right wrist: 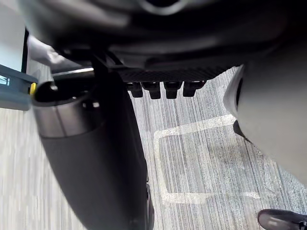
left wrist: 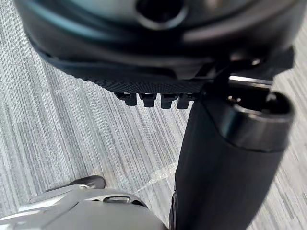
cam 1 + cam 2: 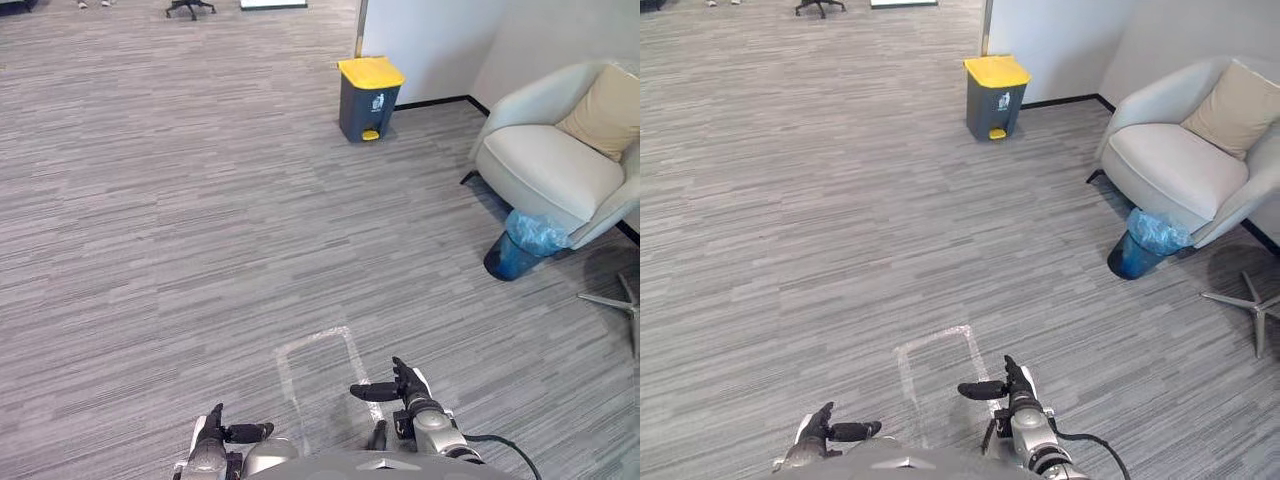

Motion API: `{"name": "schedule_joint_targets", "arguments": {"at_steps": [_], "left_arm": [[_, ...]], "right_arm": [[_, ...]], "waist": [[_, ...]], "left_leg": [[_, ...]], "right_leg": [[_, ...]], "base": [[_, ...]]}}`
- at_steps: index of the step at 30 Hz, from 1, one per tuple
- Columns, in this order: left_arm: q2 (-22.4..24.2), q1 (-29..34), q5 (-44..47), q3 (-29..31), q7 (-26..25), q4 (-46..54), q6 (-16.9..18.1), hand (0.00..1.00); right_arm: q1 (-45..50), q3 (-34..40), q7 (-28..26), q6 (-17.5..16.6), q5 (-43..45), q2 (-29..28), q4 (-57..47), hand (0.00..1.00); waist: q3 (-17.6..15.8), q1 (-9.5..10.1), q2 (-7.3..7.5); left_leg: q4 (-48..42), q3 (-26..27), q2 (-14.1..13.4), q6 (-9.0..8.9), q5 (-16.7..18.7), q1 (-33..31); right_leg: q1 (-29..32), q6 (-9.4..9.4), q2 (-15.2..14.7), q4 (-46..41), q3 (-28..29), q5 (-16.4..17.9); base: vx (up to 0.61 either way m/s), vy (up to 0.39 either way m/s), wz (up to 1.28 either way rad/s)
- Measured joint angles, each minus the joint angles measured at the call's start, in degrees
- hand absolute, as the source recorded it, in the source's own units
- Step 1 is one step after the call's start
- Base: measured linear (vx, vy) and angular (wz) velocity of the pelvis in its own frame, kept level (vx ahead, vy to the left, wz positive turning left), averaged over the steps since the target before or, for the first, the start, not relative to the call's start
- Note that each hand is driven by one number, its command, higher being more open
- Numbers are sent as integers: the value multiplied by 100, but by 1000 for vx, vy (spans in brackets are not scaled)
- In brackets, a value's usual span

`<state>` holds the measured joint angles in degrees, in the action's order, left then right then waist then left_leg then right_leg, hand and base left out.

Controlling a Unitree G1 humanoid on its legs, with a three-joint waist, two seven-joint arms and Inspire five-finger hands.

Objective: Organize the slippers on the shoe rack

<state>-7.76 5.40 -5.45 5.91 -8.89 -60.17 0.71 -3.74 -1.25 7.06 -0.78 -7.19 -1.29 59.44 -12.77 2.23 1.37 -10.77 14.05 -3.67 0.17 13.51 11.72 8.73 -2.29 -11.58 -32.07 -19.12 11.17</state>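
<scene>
Ahead of my left hand (image 3: pixel 215 432) and right hand (image 3: pixel 400 388), I have bare grey carpet (image 3: pixel 180 230) running far forward and off to the left, with a flat taped outline (image 3: pixel 313 338) just in front of the right hand. The right side is crowded: a pale armchair (image 3: pixel 545 165), a blue-lined wastebasket (image 3: pixel 520 245) against its front, and a chair base (image 3: pixel 612 298) nearer. A yellow-lidded bin (image 3: pixel 368 100) stands by the wall (image 3: pixel 430 40), far ahead.

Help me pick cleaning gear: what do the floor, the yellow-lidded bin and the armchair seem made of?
The floor looks like low-pile carpet, matte, grey streaked weave. The bin is likely hard plastic: smooth grey body, yellow lid. The armchair has pale upholstery, fabric or leatherette, unclear which; soft rounded seat.
</scene>
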Motion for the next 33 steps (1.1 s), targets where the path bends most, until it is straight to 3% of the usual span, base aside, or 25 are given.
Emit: {"name": "schedule_joint_targets", "arguments": {"at_steps": [1, 2, 4, 6, 7, 8, 9, 10, 11, 12, 14, 16, 17, 18, 19, 23, 27, 28, 30, 33], "left_arm": [[-33, -10, 8, 0, 13, -5, 0, 100], [-27, -32, 26, -2, 14, -66, -4, 100], [113, -64, 33, 1, 46, -90, -9, 100], [131, -108, 21, -2, 65, -96, -5, 100], [95, -199, 2, -8, 94, -97, 3, 100], [60, -232, -23, 8, 95, -56, 7, 100], [61, -223, -27, 14, 96, -36, 3, 100], [108, -147, -27, 121, 91, 68, 12, 100], [201, -120, 11, 321, 93, 144, 41, 100], [226, -113, 32, 400, 104, 179, 56, 100], [219, -67, 38, 406, 123, 256, 120, 100], [239, -81, 38, 403, 112, 254, 128, 100], [271, -114, 48, 408, 103, 234, 114, 100], [218, -135, 44, 407, 77, 175, 99, 100], [174, -153, 46, 404, 68, 145, 103, 100], [107, -161, 43, 406, 66, 76, -8, 100], [129, -269, 25, 370, 78, -46, -18, 100], [127, -290, 26, 335, 75, -84, -21, 100], [118, -288, 29, 236, 73, -173, -26, 100], [143, -313, 30, 79, 94, -202, -31, 100]], "right_arm": [[-18, -7, -30, 9, -7, -19, 5, 100], [-47, -10, -35, 8, -27, 42, 13, 100], [-70, 2, -40, -4, -61, 165, 35, 100], [-81, 4, -41, -3, -62, 160, 12, 100], [-70, 19, -39, 25, -56, 160, 0, 100], [1, 46, -33, 49, -55, 180, -2, 100], [26, 57, -28, 51, -55, 187, -4, 100], [97, 58, -20, 50, -54, 182, -28, 100], [129, 78, -12, 62, -50, 185, -13, 100], [130, 138, -11, 76, -45, 180, 3, 100], [155, 264, 25, 89, 23, 182, 24, 100], [152, 303, 80, 91, 62, 202, 23, 100], [173, 323, 94, 90, 62, 224, -12, 100], [204, 345, 102, 90, 63, 205, -29, 100], [215, 352, 103, 80, 62, 175, -32, 100], [276, 467, 73, 97, 61, -15, -42, 100], [276, 462, 47, 94, 61, -102, -72, 100], [258, 456, 46, 91, 60, -99, -55, 100], [192, 426, 49, 91, 59, -51, 11, 100], [51, 309, 49, 79, 54, 100, 171, 100]], "waist": [[-8, 4, 72], [-54, 9, 11], [-75, -27, -219], [-73, -68, -233], [-78, -104, -176], [-87, -95, -102], [-79, -85, -99], [-74, -9, -136], [-61, 86, -162], [-47, 112, -202], [-75, 141, -121], [-69, 148, -139], [-50, 175, -203], [6, 214, -183], [57, 162, -86], [146, 174, 59], [177, 170, 16], [182, 170, 3], [196, 128, -48], [223, 12, -186]], "left_leg": [[11, 44, 45, -78, 7, 0], [0, 22, 14, -156, 50, 33], [37, -40, -150, -214, 14, 28], [46, -84, -197, -265, -15, 31], [-237, -235, -248, -315, -46, -28], [-1093, -391, -366, -321, -44, -333], [-1414, -401, -440, -329, -43, -449], [-2702, -375, -727, -476, -44, -984], [-3263, -378, -921, -514, 137, -1247], [-3315, -368, -963, -478, 263, -1332], [-2689, -423, -809, -392, 573, -1568], [-1595, -953, -529, -424, 457, -1670], [-1274, -1340, -359, -532, 12, -1636], [-1145, -1346, -150, -441, 5, -1481], [-1188, -1272, -63, -481, 32, -1481], [-1347, -991, 115, -417, 3, -1290], [-1025, -525, 154, -327, 54, -978], [-922, -406, 149, -324, 54, -892], [-590, -158, 126, -176, 16, -663], [-283, 121, 2, -100, -29, -532]], "right_leg": [[15, 66, 141, 832, -130, -448], [-61, 258, 224, 946, -154, -571], [-93, 374, 485, 1111, -97, -577], [-113, 390, 547, 1125, -97, -524], [-264, 367, 573, 1250, -176, -416], [-553, 358, 646, 1525, -249, -414], [-632, 346, 668, 1617, -252, -427], [-913, 408, 840, 1869, -209, -406], [-1024, 433, 959, 1943, -117, -391], [-1089, 443, 985, 1961, -53, -382], [-1184, 377, 931, 1986, 271, -411], [-1121, 217, 872, 1919, 651, -387], [-1034, 112, 872, 1808, 914, -329], [-964, 6, 814, 1755, 1156, -329], [-940, -14, 750, 1778, 1212, -336], [-956, -37, 551, 1783, 1703, -347], [-740, -156, 514, 1644, 1945, -416], [-669, -181, 510, 1579, 1849, -434], [-548, -161, 426, 1511, 1078, -478], [-464, 112, 342, 1489, -285, -628]], "base": [[245, -124, -27], [240, -102, -36], [222, -102, -38], [211, -146, -7], [218, -186, 26], [150, -145, 30], [153, -99, 11], [143, -32, -23], [177, 21, -37], [115, 62, -54], [124, 143, -84], [130, 242, -103], [178, 323, -102], [196, 338, -90], [168, 225, -56], [157, 191, -68], [73, 92, -67], [56, 2, -98], [54, -32, -87], [15, -59, -54]]}}
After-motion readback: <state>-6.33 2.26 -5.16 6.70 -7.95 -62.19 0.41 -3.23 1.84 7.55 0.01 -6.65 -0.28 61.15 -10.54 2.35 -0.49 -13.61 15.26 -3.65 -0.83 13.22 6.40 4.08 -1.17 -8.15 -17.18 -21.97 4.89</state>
